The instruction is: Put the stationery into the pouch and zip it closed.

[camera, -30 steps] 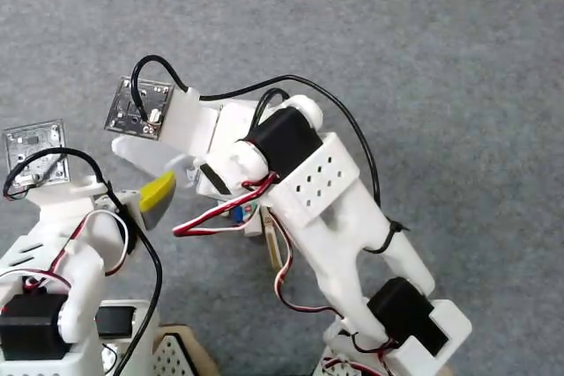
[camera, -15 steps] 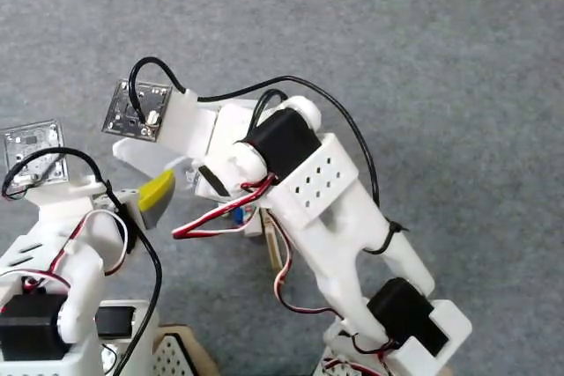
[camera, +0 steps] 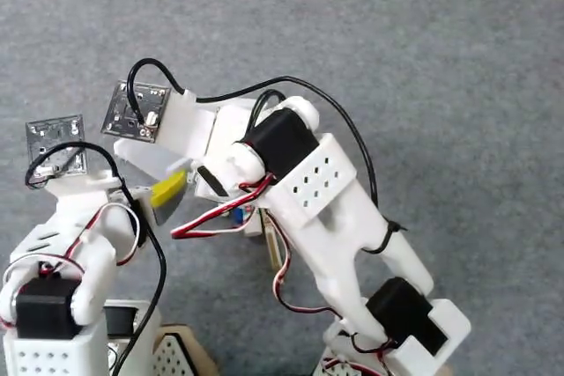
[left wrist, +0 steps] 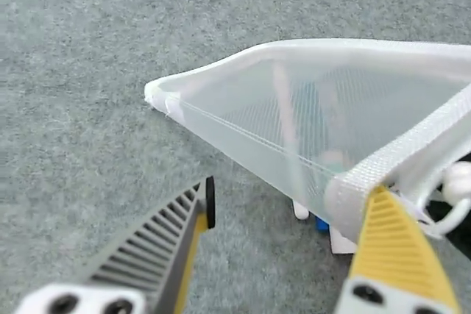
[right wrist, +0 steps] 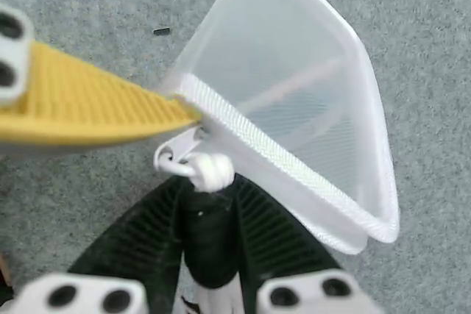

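A see-through white mesh pouch (left wrist: 294,108) sits between the two grippers, over the grey carpet-like worktop (camera: 458,59). Faint shapes of stationery (left wrist: 318,126) show through its wall: a pale stick and something blue. The right gripper (right wrist: 210,189) has its black fingers pinched on the white zip pull (right wrist: 212,170) at the pouch's woven edge. The left gripper (left wrist: 294,196) is spread wide, its yellow finger (left wrist: 390,233) touching that same edge.
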You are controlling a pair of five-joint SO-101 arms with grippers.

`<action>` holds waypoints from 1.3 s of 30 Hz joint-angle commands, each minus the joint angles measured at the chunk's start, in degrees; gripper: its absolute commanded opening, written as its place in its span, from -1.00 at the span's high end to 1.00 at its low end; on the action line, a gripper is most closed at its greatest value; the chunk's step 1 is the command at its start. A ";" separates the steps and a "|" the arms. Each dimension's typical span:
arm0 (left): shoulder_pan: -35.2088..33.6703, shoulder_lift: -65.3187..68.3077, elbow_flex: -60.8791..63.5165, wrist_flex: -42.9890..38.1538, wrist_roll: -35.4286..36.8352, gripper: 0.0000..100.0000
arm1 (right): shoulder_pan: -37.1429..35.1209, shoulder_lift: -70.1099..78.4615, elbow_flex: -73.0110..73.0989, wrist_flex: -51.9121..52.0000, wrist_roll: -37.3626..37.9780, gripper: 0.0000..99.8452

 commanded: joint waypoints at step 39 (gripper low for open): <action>0.40 -0.18 0.22 -2.73 -3.34 0.94 | 10.55 -2.42 -1.54 -0.70 -0.44 0.98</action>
